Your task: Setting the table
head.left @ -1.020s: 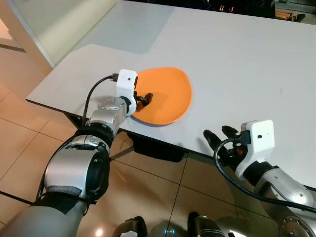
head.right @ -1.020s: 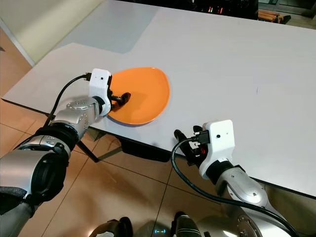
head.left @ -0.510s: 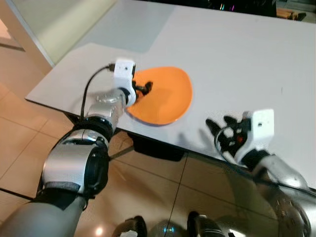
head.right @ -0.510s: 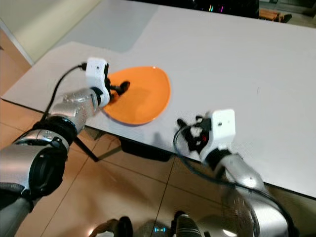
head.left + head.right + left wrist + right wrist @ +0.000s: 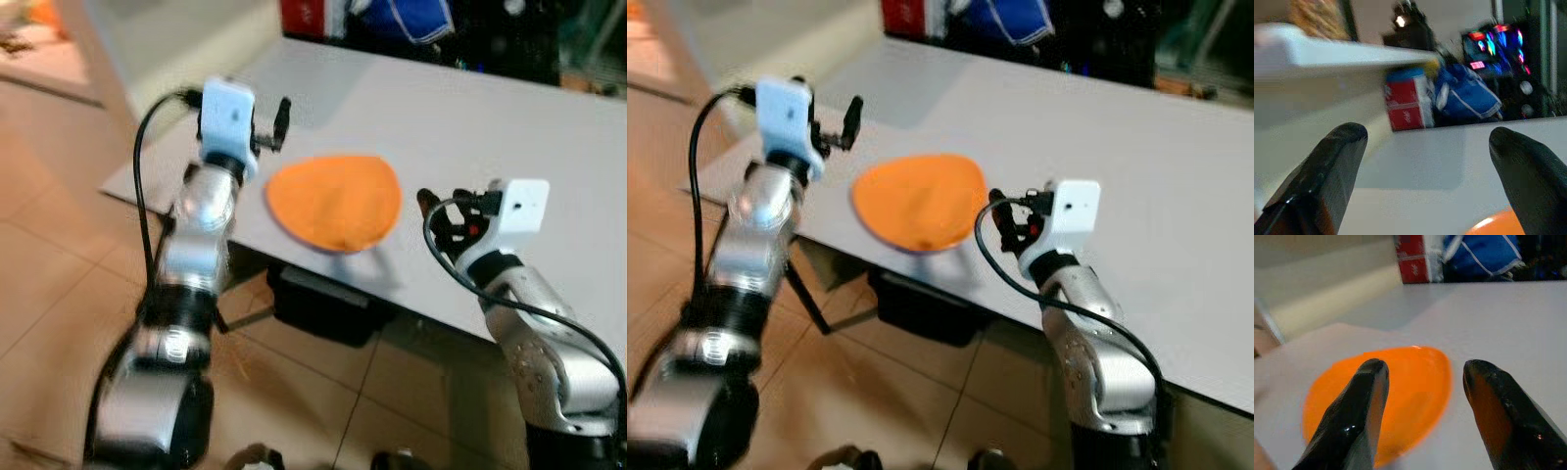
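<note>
The orange plate (image 5: 335, 201) lies flat on the grey table (image 5: 509, 137), close to the near edge, and both arms flank it. The right tool (image 5: 438, 217) sits just beside the plate's rim at the plate's three o'clock, low over the table and pointing across at it; its two black fingers (image 5: 1359, 406) are spread apart with nothing between them, and the plate fills the gap ahead of them in the right wrist view. The left tool (image 5: 277, 116) is raised above the table at about the plate's ten o'clock, clear of the rim, fingers (image 5: 1322, 181) also spread wide and holding nothing.

The plate is slightly egg-shaped, its longer axis running roughly from ten to four o'clock. Judging by position, the right tool is the nearer and lower one for any nudge or regrasp.

At twelve o'clock, well apart beyond the far edge, stand a red box (image 5: 1406, 105) and a blue bag (image 5: 1464, 88). Nothing stands between either tool and the plate.
</note>
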Robot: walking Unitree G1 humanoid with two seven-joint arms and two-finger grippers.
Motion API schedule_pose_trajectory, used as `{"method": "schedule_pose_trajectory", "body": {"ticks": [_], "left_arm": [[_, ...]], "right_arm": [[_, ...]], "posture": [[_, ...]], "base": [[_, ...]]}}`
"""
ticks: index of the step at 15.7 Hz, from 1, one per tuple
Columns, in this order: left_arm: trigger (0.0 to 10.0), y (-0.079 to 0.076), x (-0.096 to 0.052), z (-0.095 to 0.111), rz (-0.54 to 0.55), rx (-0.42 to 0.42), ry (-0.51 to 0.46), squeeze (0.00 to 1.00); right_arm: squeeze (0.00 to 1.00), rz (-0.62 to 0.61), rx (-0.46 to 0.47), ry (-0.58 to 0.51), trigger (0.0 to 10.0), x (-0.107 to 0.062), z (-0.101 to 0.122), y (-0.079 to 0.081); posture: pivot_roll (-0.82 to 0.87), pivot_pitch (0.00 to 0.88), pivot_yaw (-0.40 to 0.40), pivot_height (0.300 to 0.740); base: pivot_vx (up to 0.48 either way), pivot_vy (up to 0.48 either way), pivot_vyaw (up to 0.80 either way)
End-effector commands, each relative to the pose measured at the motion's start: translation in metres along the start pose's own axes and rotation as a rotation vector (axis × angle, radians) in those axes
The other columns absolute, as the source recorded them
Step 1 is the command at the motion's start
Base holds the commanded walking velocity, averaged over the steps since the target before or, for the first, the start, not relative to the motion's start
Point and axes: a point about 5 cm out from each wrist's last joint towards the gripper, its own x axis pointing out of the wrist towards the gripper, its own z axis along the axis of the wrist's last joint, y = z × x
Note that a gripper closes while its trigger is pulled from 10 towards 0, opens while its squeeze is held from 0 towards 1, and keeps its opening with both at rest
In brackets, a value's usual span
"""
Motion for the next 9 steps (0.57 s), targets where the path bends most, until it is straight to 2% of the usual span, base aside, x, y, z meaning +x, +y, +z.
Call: {"method": "schedule_pose_trajectory", "body": {"ticks": [1,2,3,4,5,6,7,9], "left_arm": [[10.0,0.003,0.001,0.016,0.008,-0.003,-0.07,0.0],[10.0,0.01,-0.009,0.015,0.091,-0.017,-0.053,0.0],[10.0,0.019,-0.021,0.008,0.214,0.022,0.019,0.0],[10.0,0.022,-0.031,0.0,0.25,0.063,0.105,0.0],[10.0,0.019,-0.047,-0.007,0.185,0.043,0.144,0.0],[10.0,0.019,-0.061,-0.014,0.176,0.056,0.173,0.0],[10.0,0.017,-0.069,-0.023,0.195,0.044,0.233,0.0],[10.0,0.01,-0.075,-0.025,0.164,0.03,0.246,0.0]], "right_arm": [[0.0,-0.016,-0.006,-0.01,10.0,0.002,0.0,-0.002],[0.0,-0.03,-0.014,-0.029,10.0,0.005,0.001,-0.002],[0.0,-0.06,-0.026,-0.044,10.0,0.008,0.002,-0.005],[0.0,-0.089,-0.04,-0.05,10.0,0.009,0.001,-0.008],[0.0,-0.138,-0.04,-0.049,10.0,0.008,-0.003,-0.013],[0.0,-0.165,-0.047,-0.043,10.0,0.007,-0.006,-0.016],[0.0,-0.161,-0.067,-0.038,10.0,0.008,-0.007,-0.015],[0.0,-0.095,-0.113,-0.044,10.0,0.011,-0.007,-0.008]], "posture": [[-0.06,0.0,0.031,0.74],[-0.06,0.0,0.035,0.74],[-0.06,0.0,0.035,0.74],[-0.06,0.0,0.033,0.74],[-0.06,0.0,0.029,0.74],[-0.06,0.0,0.02,0.74],[-0.06,0.0,0.013,0.74],[-0.06,0.0,0.006,0.74]], "base": [[0.0,0.0,0.0],[0.0,0.0,0.0],[0.0,0.0,0.0],[0.0,0.0,0.0],[0.0,0.0,0.0],[0.0,0.0,0.0],[0.0,0.0,0.0],[0.0,0.0,0.0]]}}
